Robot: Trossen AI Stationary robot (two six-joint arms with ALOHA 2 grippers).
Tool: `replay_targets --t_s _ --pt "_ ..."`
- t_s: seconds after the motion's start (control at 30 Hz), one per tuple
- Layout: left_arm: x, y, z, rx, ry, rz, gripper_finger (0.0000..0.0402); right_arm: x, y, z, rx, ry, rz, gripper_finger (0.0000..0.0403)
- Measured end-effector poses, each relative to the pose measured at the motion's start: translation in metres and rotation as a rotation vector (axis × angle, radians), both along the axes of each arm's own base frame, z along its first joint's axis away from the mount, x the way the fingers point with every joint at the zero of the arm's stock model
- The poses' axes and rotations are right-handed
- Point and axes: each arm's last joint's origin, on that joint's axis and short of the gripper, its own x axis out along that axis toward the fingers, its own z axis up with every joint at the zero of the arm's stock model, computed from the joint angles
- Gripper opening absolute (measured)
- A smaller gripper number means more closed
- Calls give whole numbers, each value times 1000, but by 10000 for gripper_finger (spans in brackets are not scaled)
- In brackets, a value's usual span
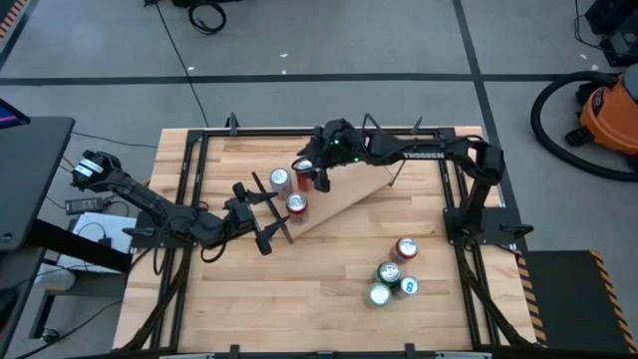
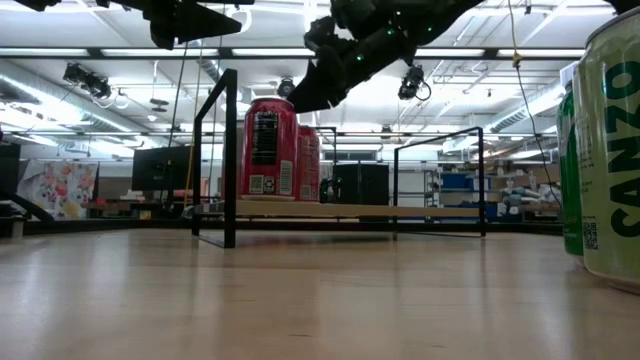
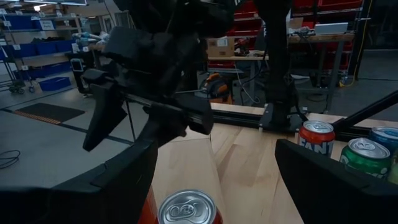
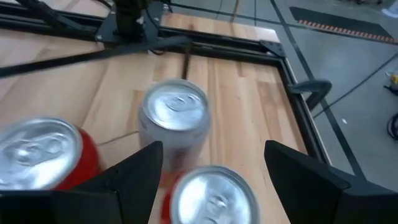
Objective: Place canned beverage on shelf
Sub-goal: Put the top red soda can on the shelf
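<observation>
The shelf (image 1: pixel 349 194), a light-wood plank with black rod frames at its ends, lies slantwise on the table's far half. Three cans stand on its left end: a pale one (image 4: pixel 174 115), a red one (image 4: pixel 37 155) and a third (image 4: pixel 214 196). My right gripper (image 1: pixel 317 178) holds the third can, tipped downward, one finger on either side of its top. My left gripper (image 3: pixel 205 186) is level and wide open, just left of the shelf's end. A red can's silver top (image 3: pixel 189 208) shows low between its fingers, apart from both.
Several more cans (image 1: pixel 394 274) stand grouped at the table's near right, and they loom large at the right of the low view (image 2: pixel 610 150). Black frame rails (image 1: pixel 184 199) run along the table's sides. The shelf's right half (image 2: pixel 420 210) is bare wood.
</observation>
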Motion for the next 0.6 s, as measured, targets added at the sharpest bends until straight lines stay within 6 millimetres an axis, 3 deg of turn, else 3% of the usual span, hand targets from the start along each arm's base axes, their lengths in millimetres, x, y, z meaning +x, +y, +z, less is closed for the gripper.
replay_targets --t_s 0.6 --pt "0 0 0 -5 -2 0 336 -11 -13 -10 39 116 -52 291"
